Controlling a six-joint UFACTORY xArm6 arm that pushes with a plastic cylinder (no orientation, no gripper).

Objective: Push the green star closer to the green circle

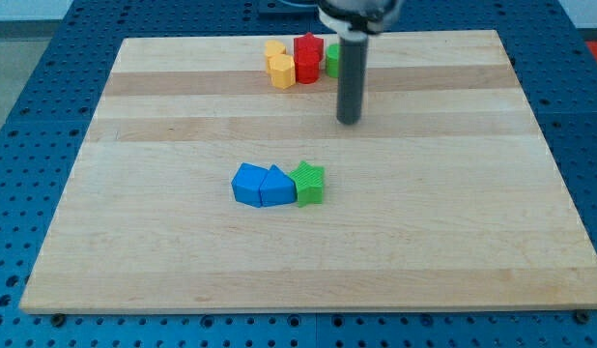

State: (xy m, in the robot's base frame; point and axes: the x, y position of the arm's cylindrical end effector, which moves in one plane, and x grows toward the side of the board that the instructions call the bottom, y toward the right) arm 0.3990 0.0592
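Note:
The green star (309,183) lies near the board's middle, touching one blue block on its left. The green circle (332,61) sits near the view's top, partly hidden behind my rod, next to the red blocks. My tip (349,120) rests on the board between them, above and slightly right of the green star, well apart from it, and below the green circle.
Two blue blocks (261,185) sit side by side left of the star. Two red blocks (308,56) and two yellow blocks (278,64) cluster at the view's top beside the circle. The wooden board (134,242) lies on a blue perforated table.

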